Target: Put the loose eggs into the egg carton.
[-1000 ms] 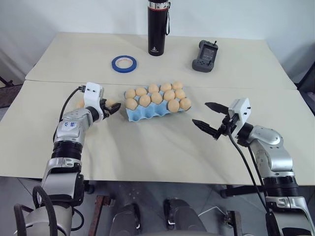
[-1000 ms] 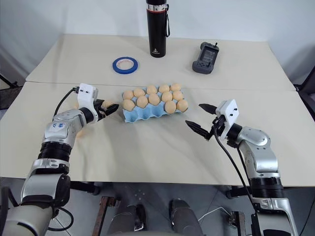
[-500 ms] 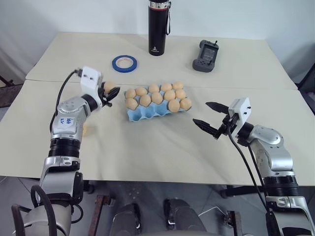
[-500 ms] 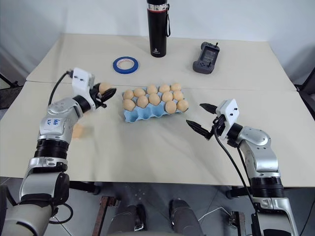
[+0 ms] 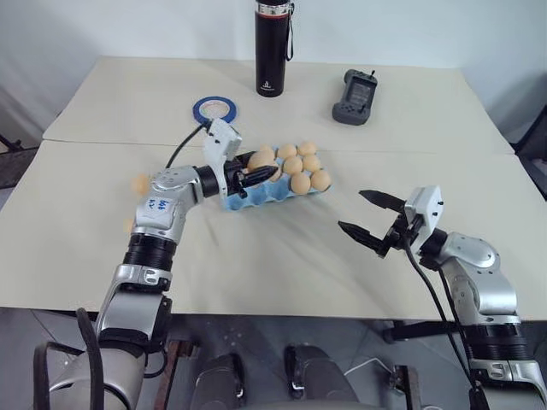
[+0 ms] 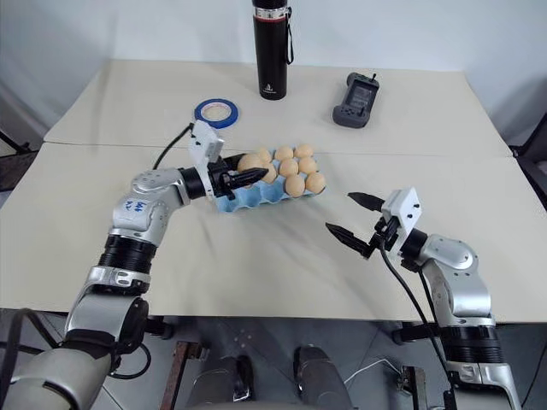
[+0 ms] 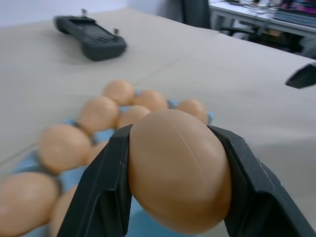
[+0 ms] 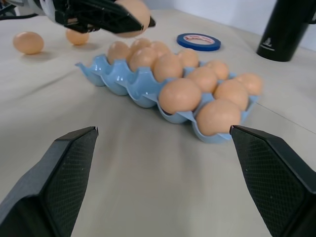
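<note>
From the head view, the left gripper [image 5: 256,173] pinches an egg [image 5: 261,160] above the carton's [image 5: 275,191] left end. Two loose eggs [image 5: 140,184] lie left of the carton. In the right wrist view, the right gripper [image 8: 163,173] stands spread wide, near the carton.

Smooth matt eggs [image 8: 180,95], moulded blue carton [image 8: 143,94], textured black pincer pads [image 8: 69,168]

Bright, even light falls from above — shadows on the desk [image 5: 282,256] are soft and faint, with no glare. Both eye views are a little soft around the grippers. In the left wrist view the held egg [image 7: 180,170] is fairly crisp while the eggs and desk behind it blur — the black fingers [image 8: 66,170] in the right wrist view look fairly sharp.
</note>
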Controlling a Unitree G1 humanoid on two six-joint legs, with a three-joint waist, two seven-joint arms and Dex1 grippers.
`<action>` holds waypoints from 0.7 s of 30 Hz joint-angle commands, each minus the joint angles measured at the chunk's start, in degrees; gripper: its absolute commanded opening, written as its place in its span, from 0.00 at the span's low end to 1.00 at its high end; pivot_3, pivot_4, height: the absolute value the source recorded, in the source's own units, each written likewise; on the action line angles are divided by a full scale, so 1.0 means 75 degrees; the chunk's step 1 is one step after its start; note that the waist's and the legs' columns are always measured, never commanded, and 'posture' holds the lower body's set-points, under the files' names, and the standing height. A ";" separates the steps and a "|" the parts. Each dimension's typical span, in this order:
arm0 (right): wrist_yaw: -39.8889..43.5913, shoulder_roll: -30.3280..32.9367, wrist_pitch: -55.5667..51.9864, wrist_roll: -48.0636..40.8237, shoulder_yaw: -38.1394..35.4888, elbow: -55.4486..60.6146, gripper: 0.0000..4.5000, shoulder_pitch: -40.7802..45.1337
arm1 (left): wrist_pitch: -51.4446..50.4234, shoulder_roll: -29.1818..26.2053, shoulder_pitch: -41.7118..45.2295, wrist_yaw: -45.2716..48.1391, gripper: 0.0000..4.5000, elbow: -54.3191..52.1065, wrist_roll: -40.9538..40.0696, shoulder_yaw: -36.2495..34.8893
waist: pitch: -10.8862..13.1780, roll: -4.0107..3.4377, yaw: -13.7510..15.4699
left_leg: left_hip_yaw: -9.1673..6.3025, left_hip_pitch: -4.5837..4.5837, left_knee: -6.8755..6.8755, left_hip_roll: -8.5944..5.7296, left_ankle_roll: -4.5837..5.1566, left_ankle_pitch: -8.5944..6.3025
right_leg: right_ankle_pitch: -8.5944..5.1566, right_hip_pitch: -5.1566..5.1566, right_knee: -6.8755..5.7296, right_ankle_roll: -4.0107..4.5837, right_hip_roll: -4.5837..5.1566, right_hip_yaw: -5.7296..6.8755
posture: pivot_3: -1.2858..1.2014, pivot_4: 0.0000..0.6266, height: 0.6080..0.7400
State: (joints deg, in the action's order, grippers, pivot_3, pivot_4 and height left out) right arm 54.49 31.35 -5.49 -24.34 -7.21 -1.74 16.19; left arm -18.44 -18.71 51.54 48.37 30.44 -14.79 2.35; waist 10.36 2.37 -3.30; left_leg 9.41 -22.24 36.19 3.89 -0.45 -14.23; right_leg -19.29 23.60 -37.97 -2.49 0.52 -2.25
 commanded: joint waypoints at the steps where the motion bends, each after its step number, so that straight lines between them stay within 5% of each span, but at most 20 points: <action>1: -0.0228 0.0057 0.0081 -0.0055 -0.0270 0.0405 1.00 -0.0113 | 0.0500 0.0119 0.0456 0.0277 0.42 0.0600 0.0205 0.0105 | 0.0000 0.0000 0.0008 | -0.0001 0.0001 -0.0001 0.0000 -0.0001 0.0000 | 0.0000 0.0000 -0.0001 0.0000 0.0000 -0.0001 | 0.52 0.24 1.00; 10: -0.0718 0.0018 0.0096 0.0001 -0.0296 0.0755 1.00 -0.0475 | 0.1330 0.0467 0.1124 0.0408 0.42 0.2191 0.0440 -0.0010 | 0.0001 -0.0001 0.0016 | -0.0005 -0.0006 -0.0005 -0.0003 0.0002 -0.0004 | -0.0002 0.0000 0.0011 -0.0004 0.0003 0.0000 | 0.52 0.24 1.00; 18: -0.0789 0.0097 0.0084 -0.0008 -0.0309 0.0750 1.00 -0.0447 | 0.1401 0.0571 0.1328 0.0504 0.98 0.2677 0.0585 -0.0024 | 0.0001 -0.0001 0.0017 | -0.0004 -0.0006 -0.0001 -0.0004 0.0003 -0.0003 | -0.0002 0.0001 0.0006 -0.0004 0.0003 -0.0001 | 0.52 0.24 1.00; 21: -0.0787 0.0112 0.0069 -0.0001 -0.0291 0.0766 1.00 -0.0438 | 0.1288 0.0424 0.1358 0.0488 0.99 0.2432 0.0527 -0.0149 | 0.0001 -0.0001 0.0018 | -0.0005 -0.0007 -0.0002 -0.0004 0.0003 -0.0003 | -0.0003 0.0001 0.0006 -0.0004 0.0003 0.0000 | 0.52 0.24 1.00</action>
State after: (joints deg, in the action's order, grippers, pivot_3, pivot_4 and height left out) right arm 48.81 31.28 -5.48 -23.92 -7.63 1.98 12.61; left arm -8.95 -14.65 59.79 51.85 50.46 -10.47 2.62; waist 10.37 2.36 -3.16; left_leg 9.37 -22.29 36.17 3.86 -0.43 -14.26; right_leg -19.31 23.61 -37.92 -2.52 0.54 -2.24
